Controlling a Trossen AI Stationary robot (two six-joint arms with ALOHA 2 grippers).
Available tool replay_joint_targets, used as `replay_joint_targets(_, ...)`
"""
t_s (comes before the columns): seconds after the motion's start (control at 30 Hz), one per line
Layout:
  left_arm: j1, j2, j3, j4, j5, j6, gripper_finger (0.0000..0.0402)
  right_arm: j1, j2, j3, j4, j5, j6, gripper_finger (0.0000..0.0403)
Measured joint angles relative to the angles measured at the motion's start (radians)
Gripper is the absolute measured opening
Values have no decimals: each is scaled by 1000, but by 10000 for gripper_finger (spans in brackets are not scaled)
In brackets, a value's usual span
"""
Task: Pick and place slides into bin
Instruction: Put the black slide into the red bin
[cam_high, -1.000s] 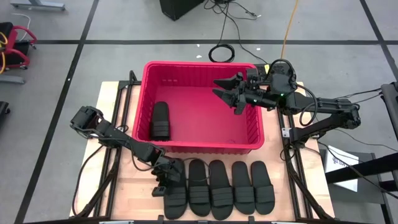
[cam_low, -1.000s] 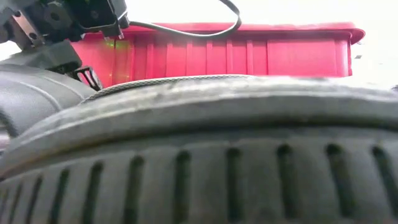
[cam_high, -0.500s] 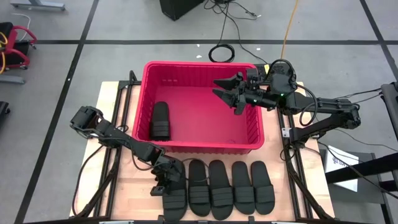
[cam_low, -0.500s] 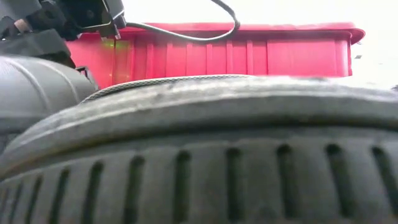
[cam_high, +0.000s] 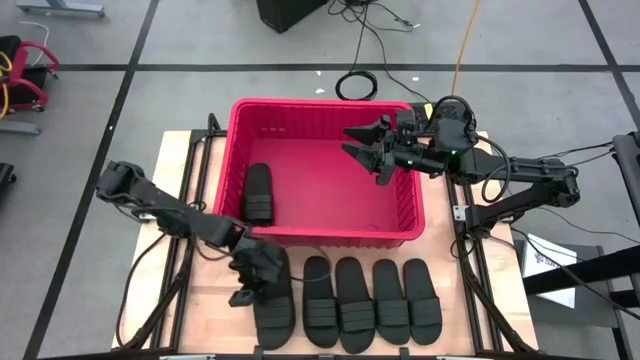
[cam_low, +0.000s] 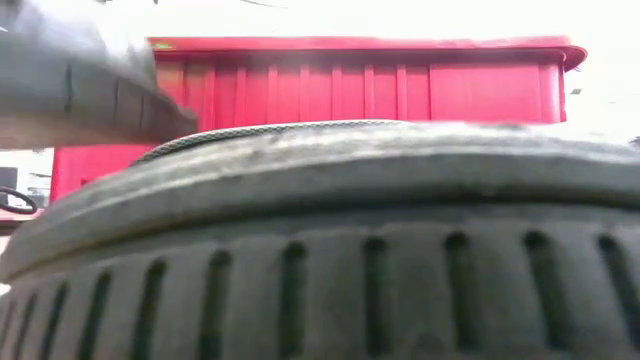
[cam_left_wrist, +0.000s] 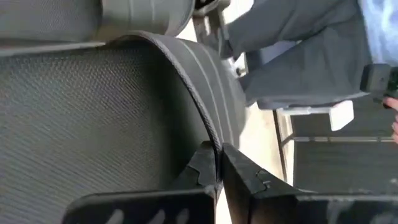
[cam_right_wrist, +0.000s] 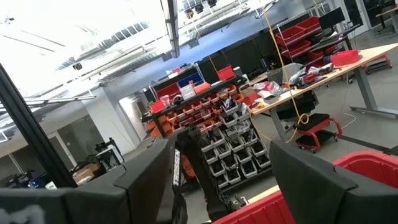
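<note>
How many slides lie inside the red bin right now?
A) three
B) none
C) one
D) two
C: the high view shows a single slide on the floor of the bin, near its left wall; four others sit in a row on the table in front, and one is held up in the left gripper.

A light wooden tabletop (cam_high: 215, 290) is set within a black metal frame (cam_high: 478, 270). The floor around it is laid in grey tiles (cam_high: 150, 40) with dark joints. A coiled black cable (cam_high: 356, 85) and a yellow cable (cam_high: 464, 40) are seen on the floor beyond the table. Shelving filled with red storage bins (cam_right_wrist: 205, 99) is seen across the room.
</note>
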Motion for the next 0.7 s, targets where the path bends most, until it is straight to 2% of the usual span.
replay_joint_targets(0.17,4,-119,5,-7,-54,-55,3,0,0,0,0,1,-20,265)
replay_joint_targets(0.4,-3,-258,56,8,-66,-135,2,0,0,0,-4,3,-35,265)
replay_joint_targets(0.7,9,-304,217,-50,-67,-88,2,-16,0,0,-7,8,-56,265)
